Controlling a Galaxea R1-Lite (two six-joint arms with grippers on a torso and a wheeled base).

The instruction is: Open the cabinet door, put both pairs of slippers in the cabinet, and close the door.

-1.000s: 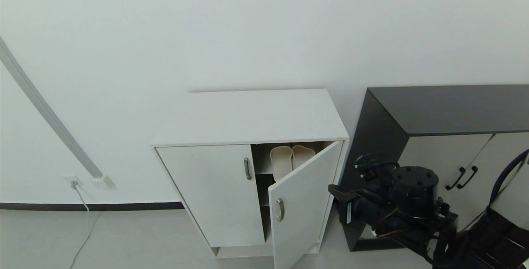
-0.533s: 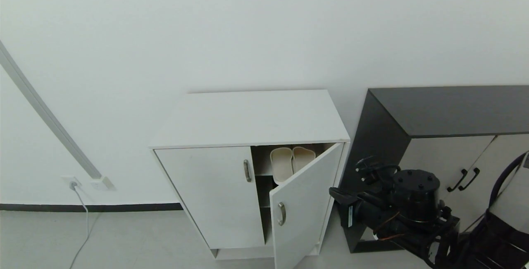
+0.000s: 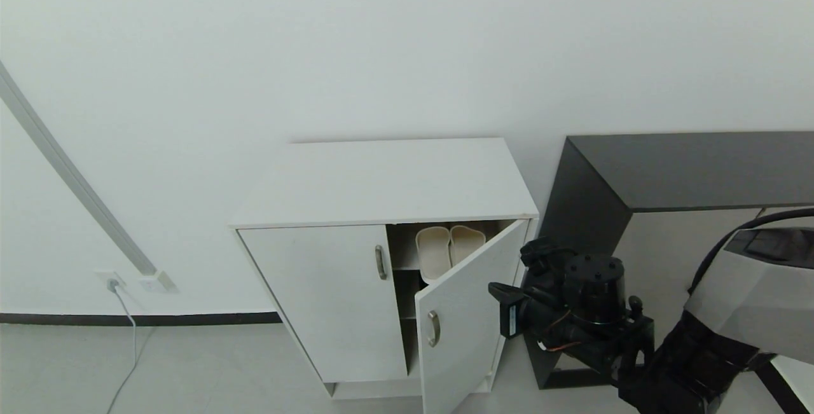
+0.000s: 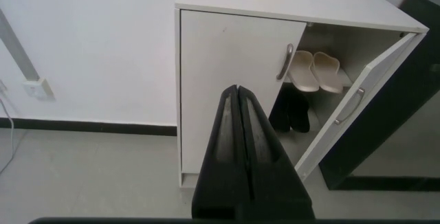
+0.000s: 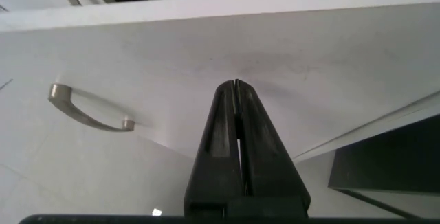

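White door (image 5: 323, 42) just before right gripper (image 5: 237, 85)

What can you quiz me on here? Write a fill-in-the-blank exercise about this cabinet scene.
1. On the white cabinet, the left door is shut and the right door stands partly ____.
2. The beige slippers sit on the shelf ____ the black slippers.
3. The right gripper has its fingers ____.
Missing words: open; above; shut.
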